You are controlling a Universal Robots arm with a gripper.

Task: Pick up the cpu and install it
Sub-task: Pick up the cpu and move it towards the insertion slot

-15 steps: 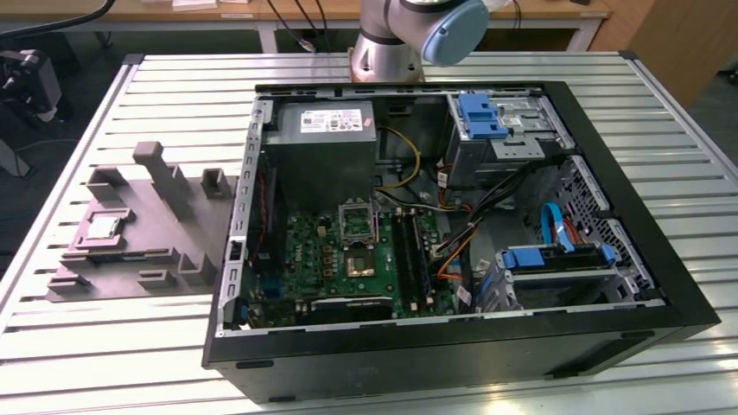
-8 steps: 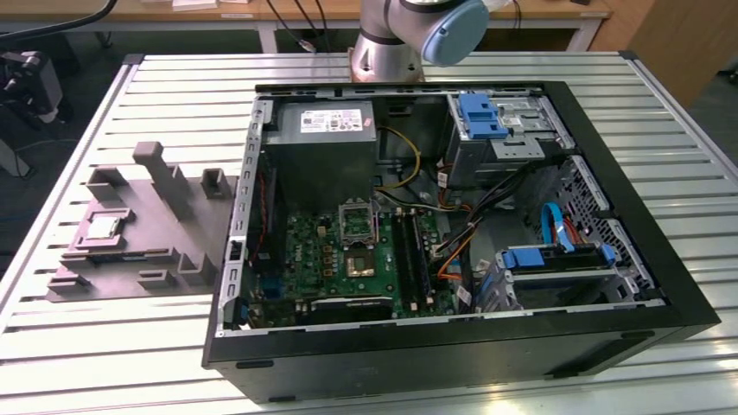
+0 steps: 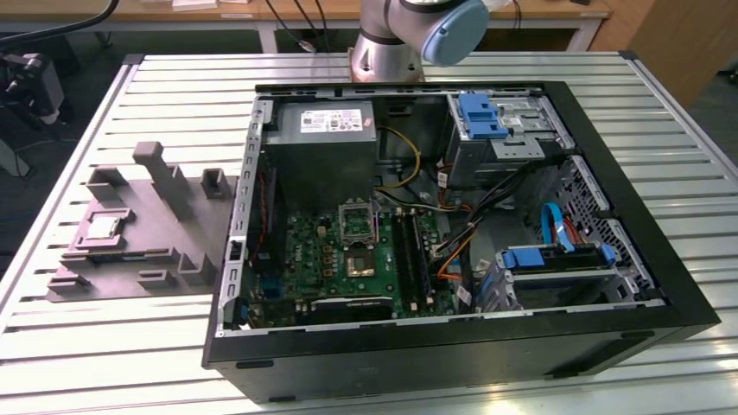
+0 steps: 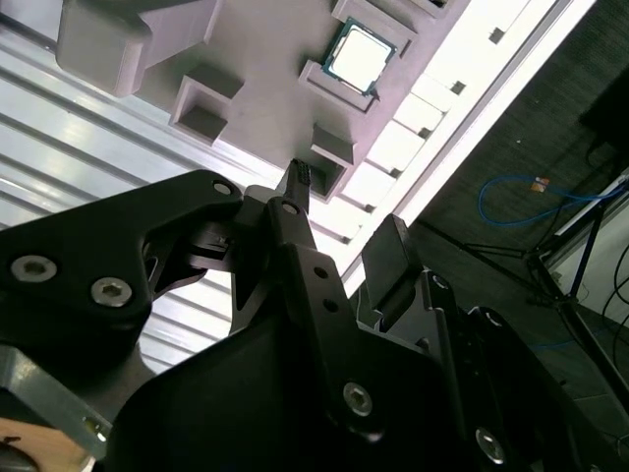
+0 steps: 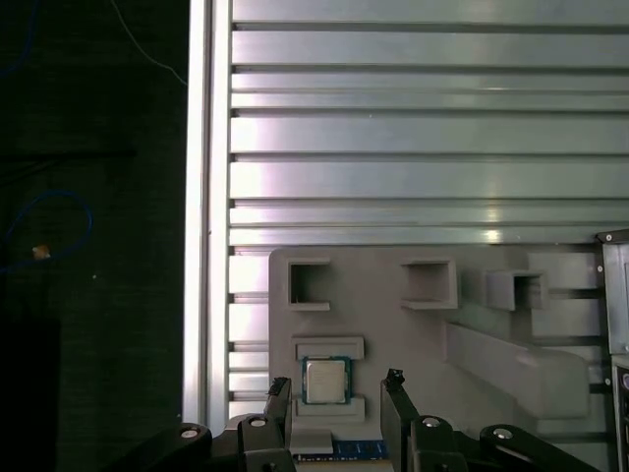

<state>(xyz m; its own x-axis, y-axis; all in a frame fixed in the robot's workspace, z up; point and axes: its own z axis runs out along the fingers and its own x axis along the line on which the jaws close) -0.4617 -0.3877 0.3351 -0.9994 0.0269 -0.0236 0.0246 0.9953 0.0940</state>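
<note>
The cpu (image 5: 325, 381), a small square chip with a pale silver top, lies flat in a recess of the grey moulded tray (image 5: 393, 324). My gripper (image 5: 336, 383) hangs high up and off to the side of the chip, part open, with nothing between the fingertips. In the second wrist view the gripper (image 4: 346, 202) is well short of the cpu (image 4: 360, 54) on the tray (image 4: 265, 59). In the exterior view the cpu (image 3: 102, 226) sits on the tray (image 3: 150, 225) at the left, beside the open computer case (image 3: 461, 346). The motherboard's metal-framed socket (image 3: 359, 221) lies inside the case.
The tray's upright blocks (image 3: 155, 164) rise around the chip. The slatted metal table (image 3: 116, 346) ends close to the tray (image 5: 201, 246), with dark floor beyond. The case holds a grey power supply (image 3: 328, 130), cables and blue drive brackets (image 3: 482, 117). The arm's base (image 3: 398, 43) stands behind the case.
</note>
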